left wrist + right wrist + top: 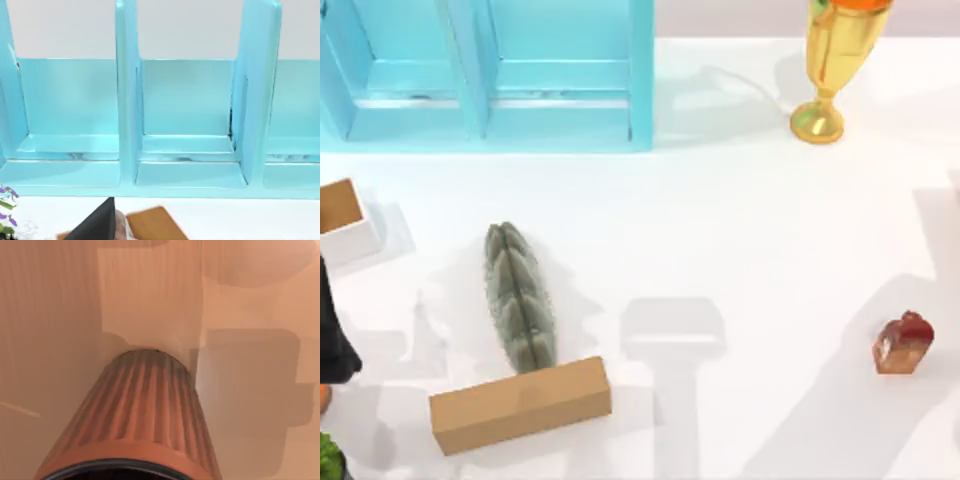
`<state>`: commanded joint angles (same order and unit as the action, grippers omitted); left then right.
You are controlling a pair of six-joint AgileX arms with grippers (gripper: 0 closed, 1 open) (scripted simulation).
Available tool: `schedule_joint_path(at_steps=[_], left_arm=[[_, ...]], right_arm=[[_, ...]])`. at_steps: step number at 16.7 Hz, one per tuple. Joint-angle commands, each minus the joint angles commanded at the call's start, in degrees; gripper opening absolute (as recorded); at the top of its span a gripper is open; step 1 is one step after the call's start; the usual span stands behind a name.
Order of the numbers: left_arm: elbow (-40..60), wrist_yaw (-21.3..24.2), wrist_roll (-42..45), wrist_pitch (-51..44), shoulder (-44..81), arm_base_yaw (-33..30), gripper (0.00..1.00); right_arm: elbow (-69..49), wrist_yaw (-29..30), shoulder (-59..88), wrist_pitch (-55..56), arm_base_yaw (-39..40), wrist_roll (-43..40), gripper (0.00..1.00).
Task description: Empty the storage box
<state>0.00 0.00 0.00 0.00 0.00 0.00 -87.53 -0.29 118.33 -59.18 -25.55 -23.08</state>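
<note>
The storage box (342, 222) is a small white-walled box with a brown inside, cut off by the table's left edge; the part of its inside that shows holds nothing. My left arm (334, 345) is a dark shape at the left edge, nearer the front than the box. In the left wrist view a dark part of my left gripper (98, 223) hangs just beside the brown inside of the box (154, 225). A ribbed orange-brown cylinder (140, 415) sits close under the camera in the right wrist view.
A blue shelf unit (490, 75) stands at the back left, its bays (187, 100) bare. A gold trophy (832, 65) stands at the back right. A green cactus (520, 298), a cardboard block (520, 403) and a reddish-brown lump (903, 343) lie on the white table.
</note>
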Motion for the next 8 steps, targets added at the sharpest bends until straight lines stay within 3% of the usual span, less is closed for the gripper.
schedule_joint_path(at_steps=[8], left_arm=[[0.0,0.0,0.0,0.0,0.0,0.0,1.0]], right_arm=[[0.0,0.0,0.0,0.0,0.0,0.0,0.02]])
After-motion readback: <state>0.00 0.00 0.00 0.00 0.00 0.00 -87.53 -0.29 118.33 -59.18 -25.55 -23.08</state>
